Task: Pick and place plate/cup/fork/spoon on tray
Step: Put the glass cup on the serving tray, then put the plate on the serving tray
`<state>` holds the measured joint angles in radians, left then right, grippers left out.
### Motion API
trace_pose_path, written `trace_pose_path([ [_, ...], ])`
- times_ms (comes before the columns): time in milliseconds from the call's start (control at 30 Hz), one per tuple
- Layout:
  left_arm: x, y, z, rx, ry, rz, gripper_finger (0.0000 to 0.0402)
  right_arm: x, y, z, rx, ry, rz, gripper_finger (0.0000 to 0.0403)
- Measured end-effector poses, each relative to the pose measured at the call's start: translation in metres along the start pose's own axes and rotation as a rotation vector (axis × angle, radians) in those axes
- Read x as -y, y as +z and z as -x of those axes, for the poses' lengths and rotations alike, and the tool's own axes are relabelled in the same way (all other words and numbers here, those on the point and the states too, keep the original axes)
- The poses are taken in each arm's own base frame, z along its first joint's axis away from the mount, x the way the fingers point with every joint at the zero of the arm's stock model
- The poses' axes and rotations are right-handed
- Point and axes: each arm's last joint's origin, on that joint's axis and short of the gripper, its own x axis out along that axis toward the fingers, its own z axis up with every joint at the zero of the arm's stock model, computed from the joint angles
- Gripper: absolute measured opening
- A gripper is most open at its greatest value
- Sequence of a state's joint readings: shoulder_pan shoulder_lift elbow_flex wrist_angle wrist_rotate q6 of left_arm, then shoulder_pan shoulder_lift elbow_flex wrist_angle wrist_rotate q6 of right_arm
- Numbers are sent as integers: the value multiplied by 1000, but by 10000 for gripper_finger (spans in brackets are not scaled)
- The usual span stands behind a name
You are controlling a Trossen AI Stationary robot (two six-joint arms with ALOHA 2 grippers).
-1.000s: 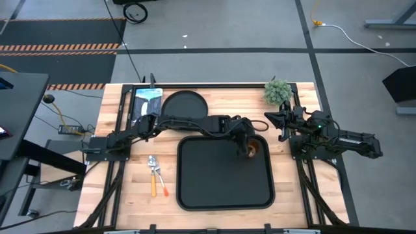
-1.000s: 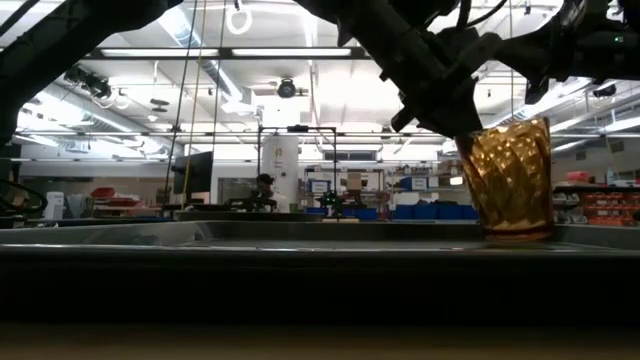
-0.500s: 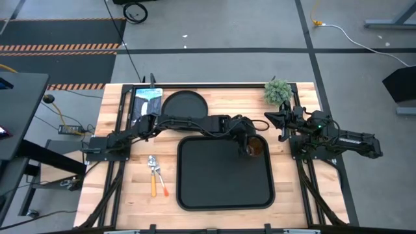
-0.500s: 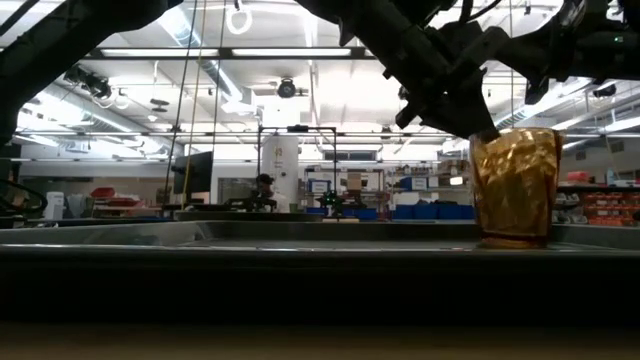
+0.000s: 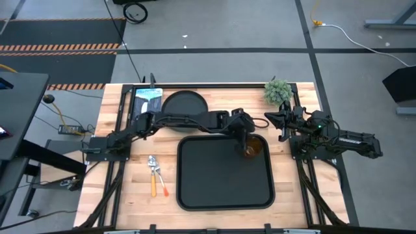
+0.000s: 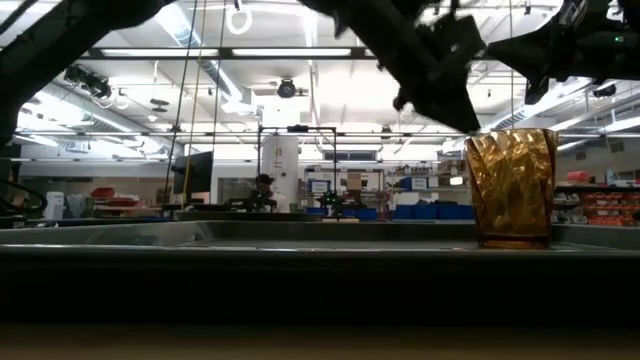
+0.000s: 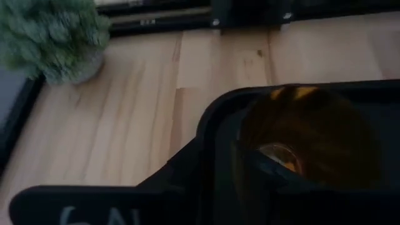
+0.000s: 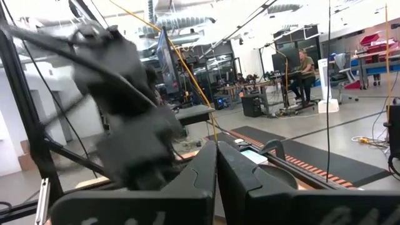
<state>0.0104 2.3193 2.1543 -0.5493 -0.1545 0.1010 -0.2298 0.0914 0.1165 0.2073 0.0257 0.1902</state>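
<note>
**Left claw apart above the amber cup on the tray**

The left gripper (image 5: 244,135) hangs over the tray's far right corner with its dark fingers parted, just above the rim of the cup (image 5: 252,148) and holding nothing. The low view shows the cup (image 6: 513,187) standing upright on its own base, clear of the fingers. It is a translucent amber tumbler with a faceted, diamond-cut wall that narrows slightly toward the bottom. Beneath it, the tray (image 5: 214,188) is a matte black rectangle with rounded corners and a raised edge.

The plate (image 5: 184,104), round, matte black and rimmed, lies on the pale butcher-block table (image 5: 292,201) beyond the tray. The fork (image 5: 160,178) and the spoon (image 5: 153,175) lie side by side on the wood left of the tray, metal heads toward the far side, orange handles toward the near edge.

A blue-and-white card (image 5: 147,101) sits left of the plate; its print is too small to read. A small frosted-green potted plant (image 5: 277,91) stands at the far right corner.

The right gripper (image 5: 276,121) waits at the table's right edge, fingers pressed together.
</note>
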Motion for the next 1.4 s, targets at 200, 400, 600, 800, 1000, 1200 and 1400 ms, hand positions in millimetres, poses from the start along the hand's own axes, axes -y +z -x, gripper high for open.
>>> trace_pose_path([
  [200,22,-6,23,-153,-55,-65,82,0,0,0,2,1,2,18],
  [400,45,-31,2,-294,-188,-80,70,0,0,0,5,4,-1,18],
  [600,68,-46,-33,-263,-208,-100,56,0,0,0,3,4,-1,18],
  [800,71,-53,-49,-239,-189,-66,48,0,0,0,4,4,-1,18],
  [1000,69,-44,-49,-160,-148,-42,48,0,1,0,7,5,-2,18],
  [1200,65,-43,-50,-145,-141,-31,48,0,1,0,7,5,-17,18],
  [1400,61,-42,-42,-182,-136,-53,48,0,0,0,3,4,-16,18],
])
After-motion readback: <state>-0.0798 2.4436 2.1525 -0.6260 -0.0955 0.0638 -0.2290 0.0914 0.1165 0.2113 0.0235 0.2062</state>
